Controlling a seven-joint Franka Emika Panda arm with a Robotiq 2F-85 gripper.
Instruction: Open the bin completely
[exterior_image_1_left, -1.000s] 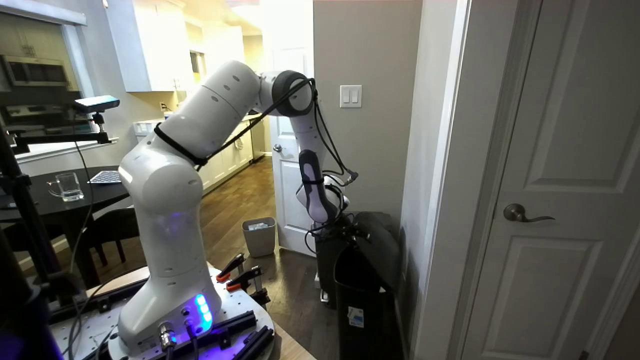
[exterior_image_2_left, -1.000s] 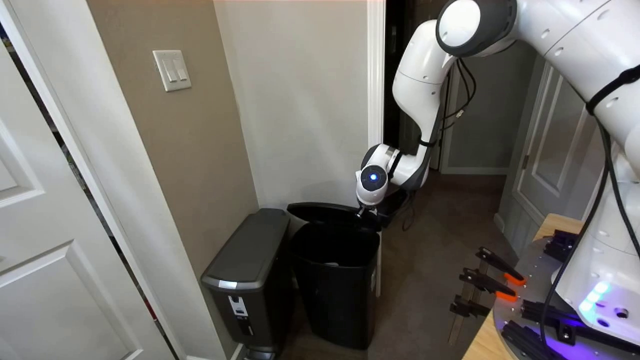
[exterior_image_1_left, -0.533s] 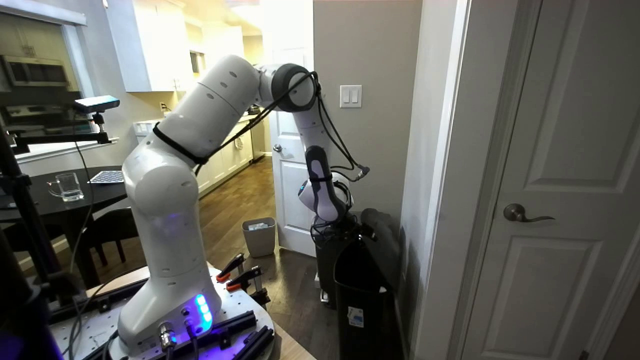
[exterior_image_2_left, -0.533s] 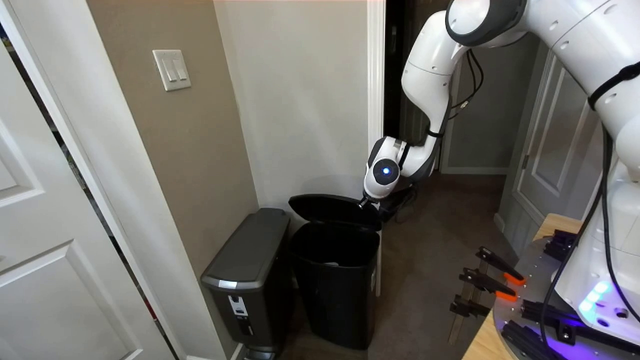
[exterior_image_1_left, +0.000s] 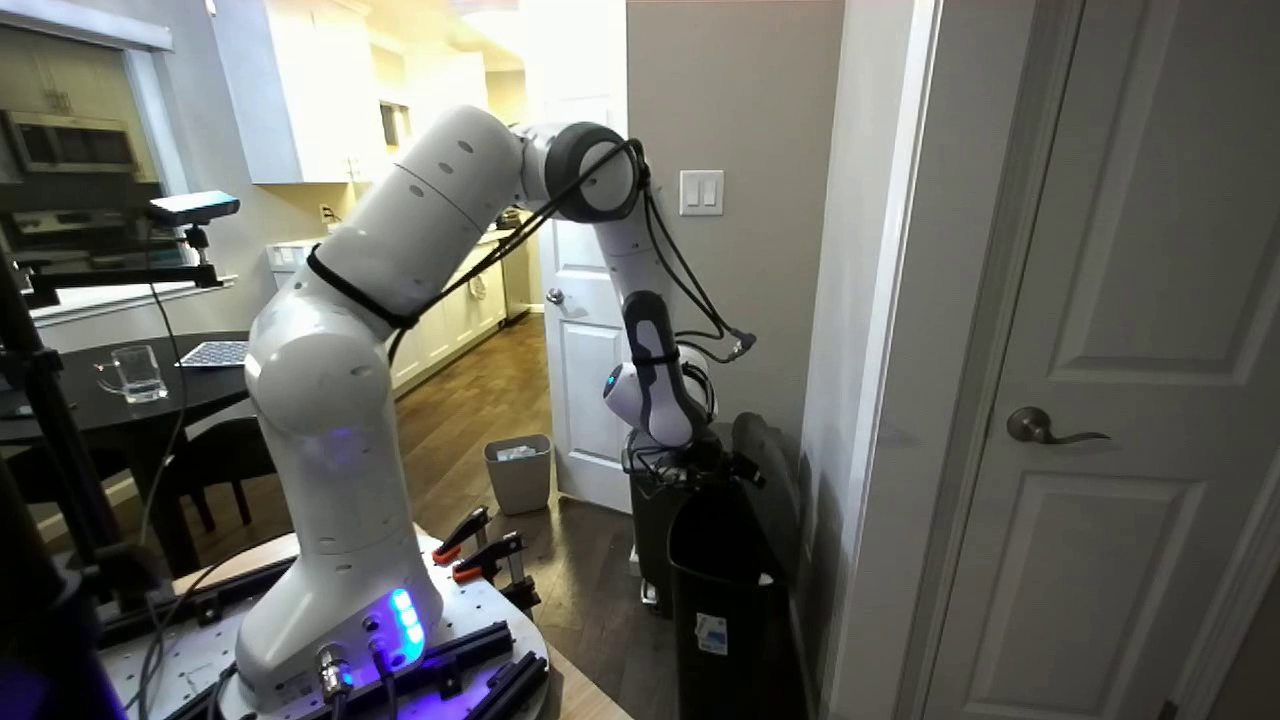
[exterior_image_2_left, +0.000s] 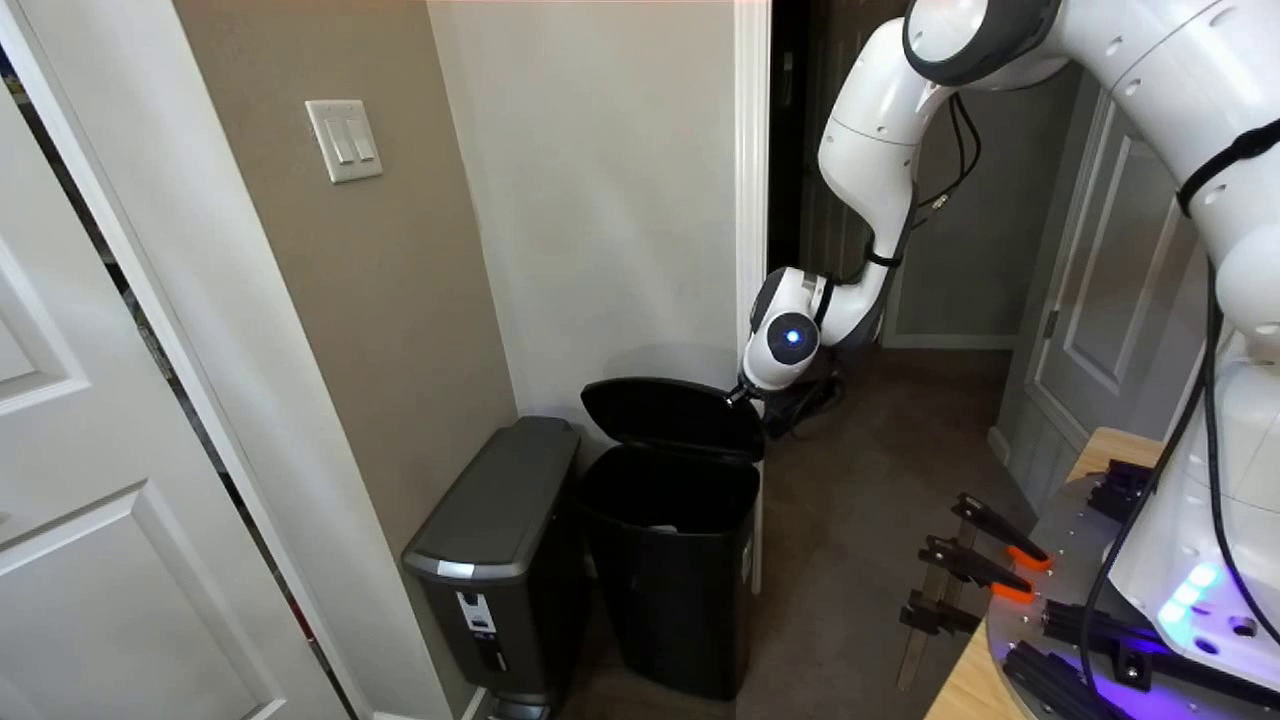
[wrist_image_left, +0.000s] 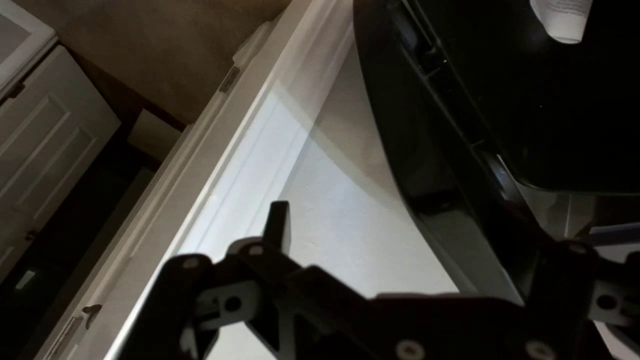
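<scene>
Jaws stand well apart in the wrist view, where the edge of the raised lid (exterior_image_2_left: 672, 415) runs toward the space between them and one fingertip (wrist_image_left: 276, 225) shows in front of the pale wall (wrist_image_left: 360, 225); whether either side presses on the plastic I cannot tell. The bin (exterior_image_2_left: 668, 600) sits below the jaws, its inside exposed, and its lid leans up just beside them, tilted back toward the wall. That spread makes sense, I judge: a hinged panel needs a hook or a shove, not a squeeze. The arm (exterior_image_2_left: 875, 180) slants down from above the jaws, probably to push the lid past its balance point; left short of that, it could drop. A grey-topped bin (exterior_image_2_left: 500, 550), lower than the jaws and beside this one, appears uninvolved.
</scene>
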